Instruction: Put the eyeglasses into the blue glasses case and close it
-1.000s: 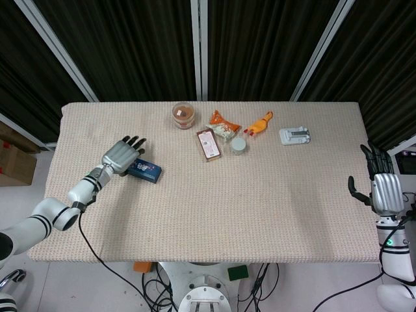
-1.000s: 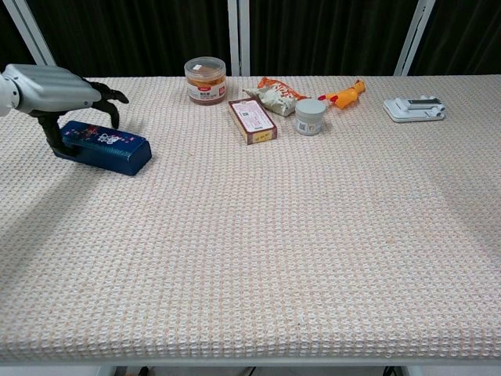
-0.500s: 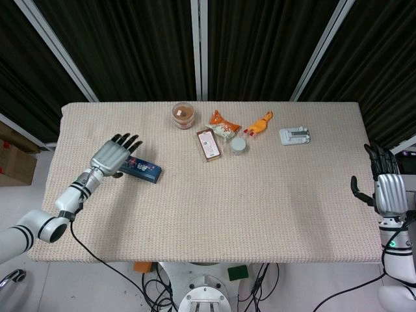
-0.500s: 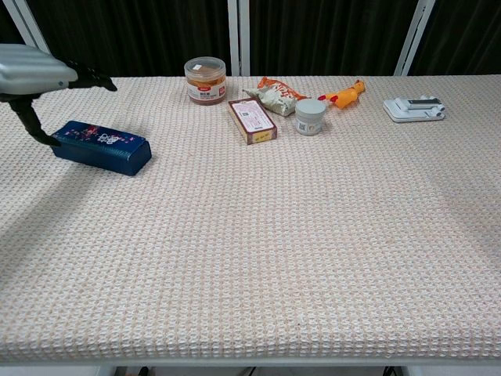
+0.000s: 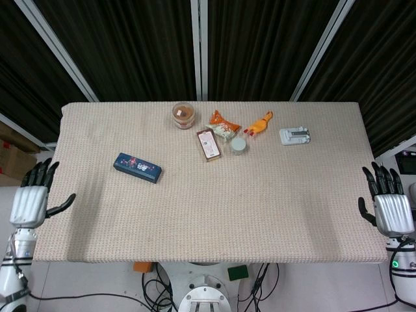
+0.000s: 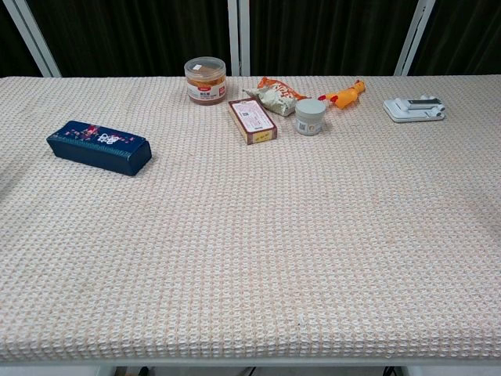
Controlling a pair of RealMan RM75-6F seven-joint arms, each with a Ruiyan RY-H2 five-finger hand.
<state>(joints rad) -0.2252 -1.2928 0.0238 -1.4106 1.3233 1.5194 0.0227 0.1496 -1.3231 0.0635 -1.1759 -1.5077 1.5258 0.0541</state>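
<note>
The blue glasses case (image 5: pixel 137 168) (image 6: pixel 99 146) lies closed on the left part of the table, with a red and white pattern on its lid. No eyeglasses show in either view. My left hand (image 5: pixel 30 202) hangs beyond the table's left edge, fingers spread and holding nothing. My right hand (image 5: pixel 387 208) is off the right edge, fingers spread and empty too. Neither hand appears in the chest view.
Along the back sit a round jar with a clear lid (image 5: pixel 184 115), a brown flat box (image 5: pixel 208 143), an orange snack bag (image 5: pixel 223 125), a small grey tub (image 5: pixel 239 145), an orange toy chicken (image 5: pixel 259 123) and a white clip-like device (image 5: pixel 295 136).
My left hand lifted off the blue case and drew back past the table's left edge. My right hand sank slightly lower at the right edge. The case stayed in place.
</note>
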